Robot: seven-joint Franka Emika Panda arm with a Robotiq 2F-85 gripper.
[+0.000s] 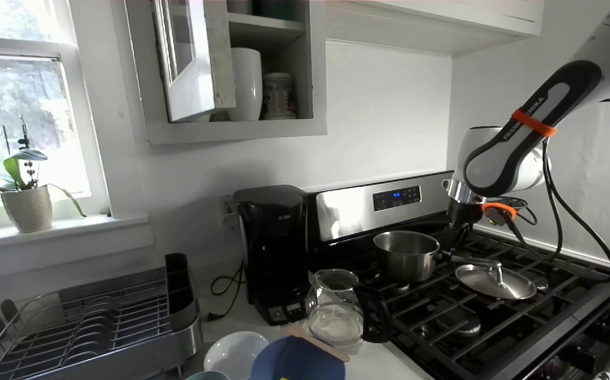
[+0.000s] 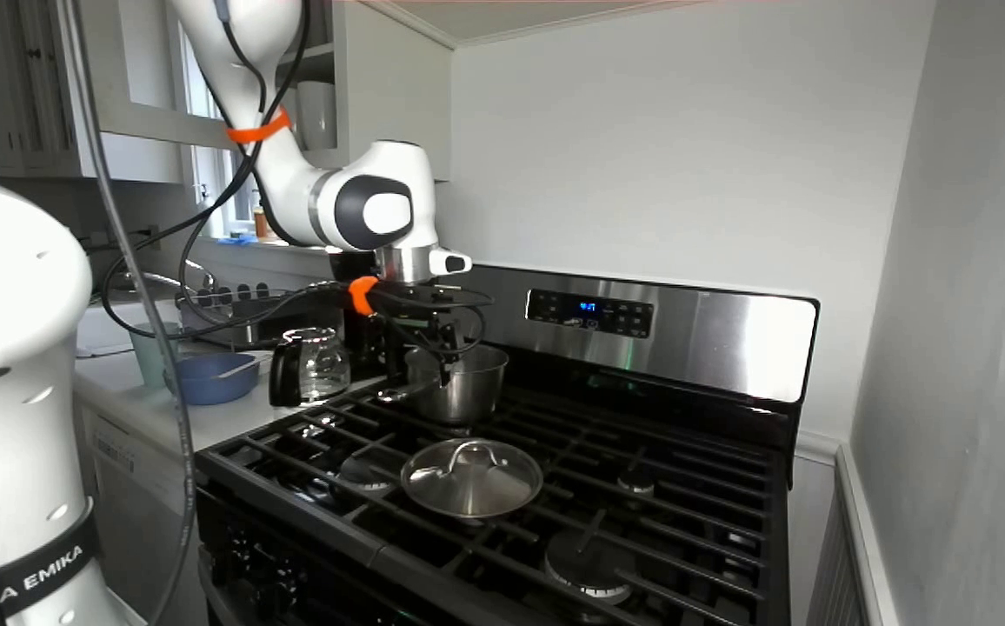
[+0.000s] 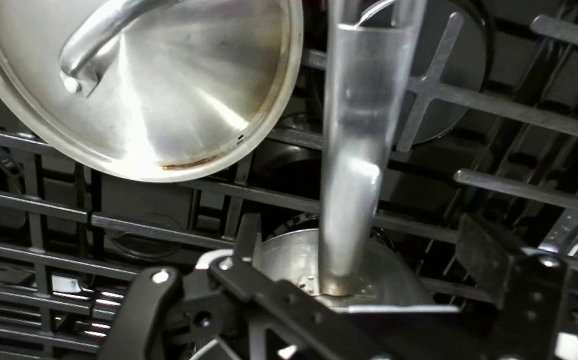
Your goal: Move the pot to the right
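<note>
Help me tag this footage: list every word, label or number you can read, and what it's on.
"FRANK", then "MIKA": on the arm's black strip, letters between hidden by an orange band.
"AN", then "A EMIKA": on the robot's lower black band, partly hidden.
Too blurred: blue digits on the stove's control panel.
Too small: logo on the coffee maker.
Other marks: too small to tell.

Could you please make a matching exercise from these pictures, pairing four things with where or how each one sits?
1. steel pot
2. lid
3. glass carafe
4. potted plant

A. on the counter beside the stove
B. on the windowsill
C. on the stove, handle uppermost
D. on the stove, uncovered

Pairs: 1-D; 2-C; 3-A; 4-B
</note>
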